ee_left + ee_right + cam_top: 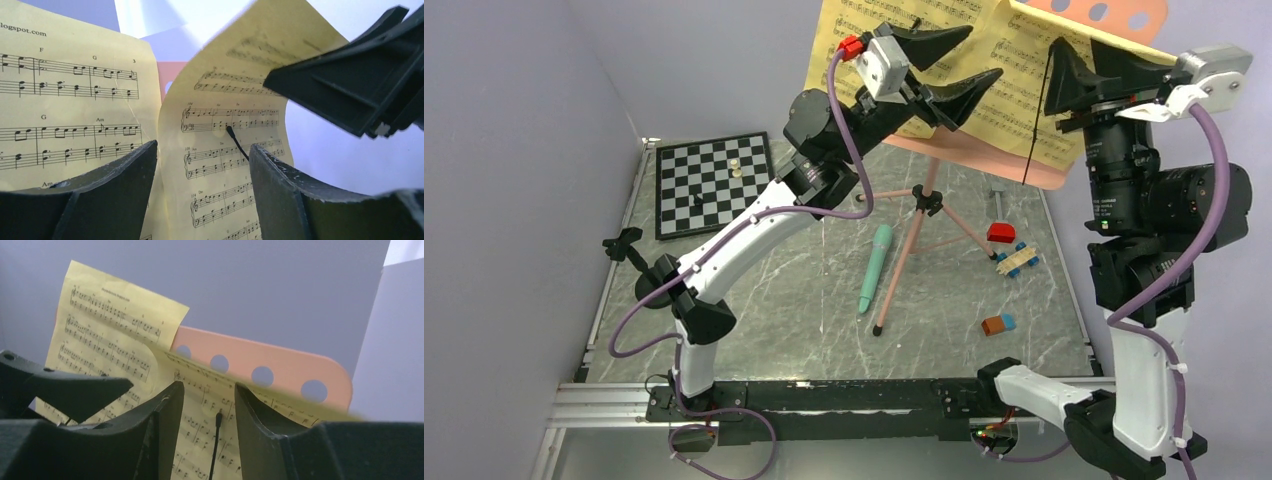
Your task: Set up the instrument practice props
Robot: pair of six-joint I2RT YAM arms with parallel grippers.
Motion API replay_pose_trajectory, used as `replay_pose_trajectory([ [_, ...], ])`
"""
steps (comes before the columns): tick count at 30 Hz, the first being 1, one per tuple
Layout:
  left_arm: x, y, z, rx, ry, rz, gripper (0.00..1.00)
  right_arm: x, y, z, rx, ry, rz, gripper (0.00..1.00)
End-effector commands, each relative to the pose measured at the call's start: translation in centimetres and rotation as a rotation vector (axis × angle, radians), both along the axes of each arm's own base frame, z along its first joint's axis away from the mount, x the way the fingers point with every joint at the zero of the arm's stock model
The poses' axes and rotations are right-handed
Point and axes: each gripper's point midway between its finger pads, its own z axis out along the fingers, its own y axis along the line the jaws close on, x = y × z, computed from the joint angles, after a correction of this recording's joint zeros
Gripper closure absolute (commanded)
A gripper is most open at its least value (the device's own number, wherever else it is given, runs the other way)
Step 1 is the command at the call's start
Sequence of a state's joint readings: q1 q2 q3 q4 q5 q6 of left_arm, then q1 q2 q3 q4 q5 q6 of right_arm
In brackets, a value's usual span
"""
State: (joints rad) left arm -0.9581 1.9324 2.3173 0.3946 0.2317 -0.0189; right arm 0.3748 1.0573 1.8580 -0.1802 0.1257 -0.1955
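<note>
My left fingers (964,88): apart, raised before pages (1009,60) on stand (984,160), far centre. My right fingers (1066,72): apart, at the pages' right. Tube (874,265): lying on tabletop (774,300), just left of stand's near leg. Black stand (624,245): left edge.

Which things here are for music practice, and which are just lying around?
For the job: pink music stand, yellow sheet-music pages, mint-green tube, small black stand.
Just lying about: chessboard, red block, blue-wheeled toy, orange-and-blue block.
</note>
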Motion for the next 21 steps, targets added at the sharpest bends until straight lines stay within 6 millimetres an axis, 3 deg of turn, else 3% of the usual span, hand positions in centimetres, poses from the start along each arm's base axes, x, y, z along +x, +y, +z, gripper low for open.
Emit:
replay_pose_trajectory([
  [1, -2.5, 3.4, 3.2, -0.066, -0.064, -0.002, 0.28, -1.4, -1.0, 2.7, 0.004, -0.072, -0.037, 0.53],
  [11, -2.4, 4.4, -3.2, 0.083, -0.005, 0.060, 0.27, 0.6, -1.2, 3.6, -0.050, -0.082, -0.121, 0.53],
  [21, -3.9, 5.7, -5.8, 0.133, 0.016, 0.038, 0.28, 2.0, -1.2, 4.9, -0.094, -0.111, -0.182, 0.53],
])
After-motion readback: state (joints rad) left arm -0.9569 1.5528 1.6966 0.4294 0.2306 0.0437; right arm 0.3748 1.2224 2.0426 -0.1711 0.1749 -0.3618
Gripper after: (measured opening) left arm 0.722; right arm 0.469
